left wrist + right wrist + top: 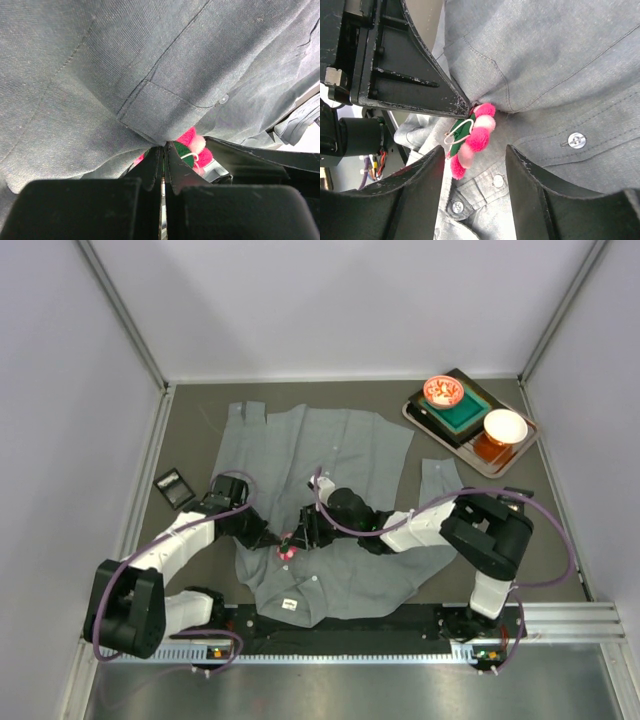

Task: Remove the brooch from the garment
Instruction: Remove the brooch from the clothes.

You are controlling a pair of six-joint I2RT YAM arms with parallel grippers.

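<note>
The left gripper point(163, 167) clamped the garment point(100, 75) beside the brooch point(476, 134). The right gripper point(476, 150), jaws apart, needed to close squarely on the brooch.

— Is there any writing to read here?
— None that I can make out. In the top view the garment point(345, 445) shows a small white tag point(288, 602) close to its near edge, but it is far too small to read.
— And closer up, from the wrists?
— Only plain grey cloth and stitching. The pale button point(576, 140) carries no legible letters, numbers or marks.
</note>
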